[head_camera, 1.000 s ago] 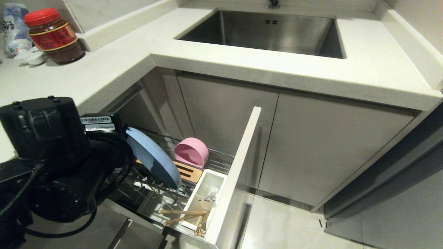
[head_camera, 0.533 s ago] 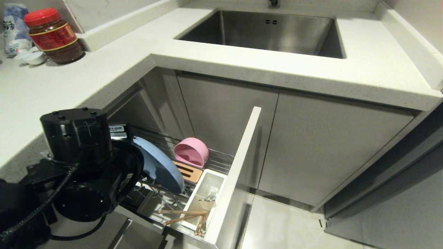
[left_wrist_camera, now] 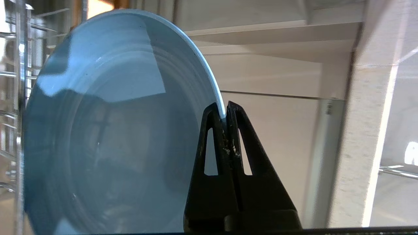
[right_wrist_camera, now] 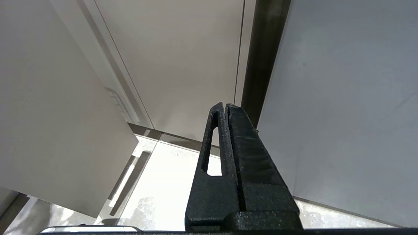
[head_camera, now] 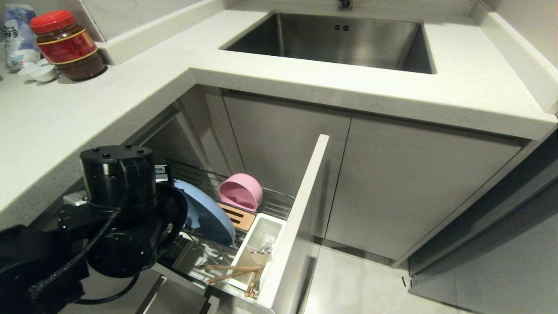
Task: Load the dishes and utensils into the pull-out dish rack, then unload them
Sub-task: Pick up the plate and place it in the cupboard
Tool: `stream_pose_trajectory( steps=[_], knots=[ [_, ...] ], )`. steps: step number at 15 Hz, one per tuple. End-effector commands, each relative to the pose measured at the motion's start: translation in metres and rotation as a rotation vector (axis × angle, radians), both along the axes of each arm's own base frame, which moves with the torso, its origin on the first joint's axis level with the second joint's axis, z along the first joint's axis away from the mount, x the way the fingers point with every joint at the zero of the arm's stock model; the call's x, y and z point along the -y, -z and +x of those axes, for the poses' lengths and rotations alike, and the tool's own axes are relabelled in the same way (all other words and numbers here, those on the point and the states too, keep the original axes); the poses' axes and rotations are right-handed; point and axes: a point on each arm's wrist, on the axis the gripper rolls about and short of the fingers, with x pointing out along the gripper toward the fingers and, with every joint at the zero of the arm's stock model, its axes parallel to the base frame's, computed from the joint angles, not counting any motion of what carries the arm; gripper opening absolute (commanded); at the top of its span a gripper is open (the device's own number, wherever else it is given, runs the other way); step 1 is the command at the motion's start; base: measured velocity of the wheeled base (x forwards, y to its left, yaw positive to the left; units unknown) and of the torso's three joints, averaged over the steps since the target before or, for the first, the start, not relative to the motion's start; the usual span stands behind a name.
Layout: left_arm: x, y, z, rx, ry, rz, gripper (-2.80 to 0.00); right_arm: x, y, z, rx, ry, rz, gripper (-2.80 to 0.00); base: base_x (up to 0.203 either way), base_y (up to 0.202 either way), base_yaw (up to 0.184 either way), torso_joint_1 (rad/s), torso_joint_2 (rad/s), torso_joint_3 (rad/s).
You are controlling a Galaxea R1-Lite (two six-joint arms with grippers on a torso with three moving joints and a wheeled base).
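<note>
The pull-out dish rack (head_camera: 279, 205) stands drawn out under the counter, its white panel front (head_camera: 301, 209) toward me. My left gripper (left_wrist_camera: 224, 109) is shut on the rim of the light-blue plate (left_wrist_camera: 107, 130), which stands on edge low among the rack's wires (head_camera: 209, 216). In the head view the left arm (head_camera: 117, 218) hides the gripper itself. The pink bowl (head_camera: 240, 192) lies on its side at the rack's back. Chopsticks (head_camera: 231, 272) and a silver fork (head_camera: 263, 248) sit in the white utensil bin (head_camera: 257, 244). My right gripper (right_wrist_camera: 225, 106) hangs shut and empty beside cabinet panels.
A wooden slotted strip (head_camera: 237, 216) lies beside the bin. The steel sink (head_camera: 335, 39) is sunk in the counter (head_camera: 457, 87) above. A red-lidded jar (head_camera: 67, 46), small white saucers (head_camera: 41, 72) and a bag stand at the far left. Pale floor (head_camera: 362, 283) lies to the right of the rack.
My left arm has come down and rightward with the blue plate, which has sunk lower into the rack. Bowl, chopsticks and fork have stayed put.
</note>
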Motion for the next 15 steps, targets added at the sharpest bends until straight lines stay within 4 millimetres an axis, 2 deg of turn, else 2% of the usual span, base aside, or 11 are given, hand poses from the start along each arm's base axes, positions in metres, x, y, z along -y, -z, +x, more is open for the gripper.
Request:
stream_pose_trajectory(
  steps=[1, 7, 14, 15],
  knots=[
    [0.001, 0.009, 0.007, -0.026, -0.02, 0.013, -2.8, 0.0, 0.007, 0.002, -0.024, 0.0, 0.0, -2.8, 0.0, 0.0, 0.0, 0.0, 0.0, 0.0],
    [0.004, 0.02, 0.015, -0.064, -0.025, 0.039, -2.8, 0.0, 0.007, 0.002, -0.024, 0.0, 0.0, -2.8, 0.0, 0.0, 0.0, 0.0, 0.0, 0.0],
    [0.004, 0.026, 0.013, -0.12, -0.021, 0.074, -2.8, 0.0, 0.007, 0.002, -0.024, 0.0, 0.0, -2.8, 0.0, 0.0, 0.0, 0.0, 0.0, 0.0],
    [0.004, 0.025, 0.013, -0.123, -0.021, 0.077, -2.62, 0.0, 0.007, 0.002, -0.024, 0.0, 0.0, -2.8, 0.0, 0.0, 0.0, 0.0, 0.0, 0.0]
  ],
)
